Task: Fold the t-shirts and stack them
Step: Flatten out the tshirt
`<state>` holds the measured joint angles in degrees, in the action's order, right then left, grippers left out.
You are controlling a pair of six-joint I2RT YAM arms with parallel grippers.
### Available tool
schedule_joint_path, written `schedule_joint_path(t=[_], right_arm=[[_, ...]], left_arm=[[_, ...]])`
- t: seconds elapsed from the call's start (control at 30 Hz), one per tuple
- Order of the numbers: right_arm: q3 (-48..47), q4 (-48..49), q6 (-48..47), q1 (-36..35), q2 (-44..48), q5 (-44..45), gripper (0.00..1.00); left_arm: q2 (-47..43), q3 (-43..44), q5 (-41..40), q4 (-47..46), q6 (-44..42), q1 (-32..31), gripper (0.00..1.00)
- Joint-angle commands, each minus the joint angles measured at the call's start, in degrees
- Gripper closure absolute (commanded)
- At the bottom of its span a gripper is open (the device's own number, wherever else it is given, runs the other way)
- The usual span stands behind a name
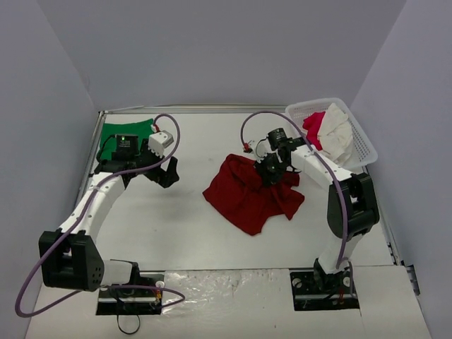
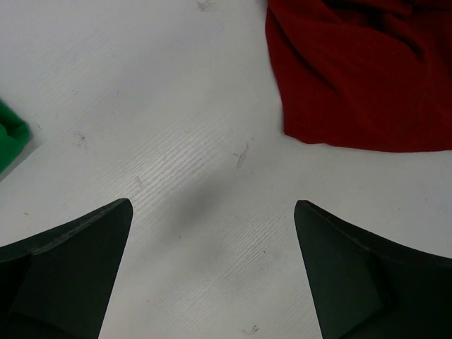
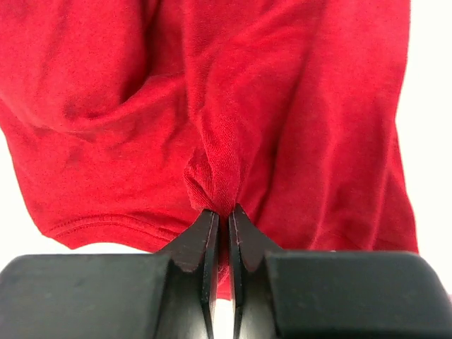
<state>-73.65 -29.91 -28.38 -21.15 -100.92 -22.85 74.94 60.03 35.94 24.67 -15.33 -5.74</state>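
Observation:
The dark red t-shirt (image 1: 251, 194) lies crumpled at the table's middle. My right gripper (image 1: 270, 171) is shut on a pinched fold of it at its upper right part; in the right wrist view the cloth (image 3: 233, 106) bunches up between the closed fingertips (image 3: 209, 224). The bright green t-shirt (image 1: 121, 134) lies flat at the far left corner, partly hidden by my left arm. My left gripper (image 1: 168, 174) is open and empty over bare table, left of the red shirt; the red shirt's edge (image 2: 360, 70) and a green corner (image 2: 10, 138) show in the left wrist view.
A white basket (image 1: 357, 134) at the far right holds pink-red and cream cloths (image 1: 332, 134). The table's raised edges run along the left and back. Purple cables loop over both arms.

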Motion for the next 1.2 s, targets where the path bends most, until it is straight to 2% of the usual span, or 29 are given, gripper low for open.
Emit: schedule_joint_path(t=[0.0,0.03,0.23,0.33,0.47,0.67,0.8,0.87,0.9,1.0,1.17], right_arm=[[-1.7,0.5,1.0,-0.3,3.9,3.1,1.00],[-2.8,0.3,1.7,-0.2,5.8,3.9,1.00],[-4.8,-0.7,2.3,0.1,11.2,3.2,1.00],[-4.0,-0.7,2.1,0.3,10.3,2.6,1.00],[-2.5,-0.6,1.9,0.5,8.9,0.9,1.00],[-1.7,-0.5,1.4,0.8,7.6,0.1,1.00],[-1.8,-0.5,1.2,1.0,6.8,0.0,1.00],[-1.9,-0.5,1.3,1.1,6.4,0.3,1.00],[-1.9,-0.6,1.3,1.2,6.4,0.4,1.00],[-1.6,-0.5,1.0,1.7,6.4,0.9,1.00],[-1.6,-0.5,1.0,4.0,7.1,0.9,1.00]], left_arm=[[0.8,1.3,0.0,0.7,-1.7,-3.5,0.00],[1.3,1.8,-0.1,0.9,-2.0,-4.4,0.05],[10.2,4.4,4.8,1.1,-0.2,-9.9,0.05],[16.3,6.5,7.5,-0.1,1.5,-12.0,0.10],[25.0,11.8,11.4,1.7,2.3,-13.9,0.26],[31.4,15.5,14.3,3.3,1.6,-17.0,0.31],[34.7,16.0,11.9,4.3,-0.7,-20.5,0.35],[36.2,15.8,9.5,4.4,-1.6,-22.4,0.56],[36.4,15.6,8.7,4.3,-1.8,-22.8,0.73],[36.3,15.0,6.0,4.1,-2.7,-23.5,0.97],[31.1,14.1,-1.5,4.1,-2.7,-22.0,0.98]])
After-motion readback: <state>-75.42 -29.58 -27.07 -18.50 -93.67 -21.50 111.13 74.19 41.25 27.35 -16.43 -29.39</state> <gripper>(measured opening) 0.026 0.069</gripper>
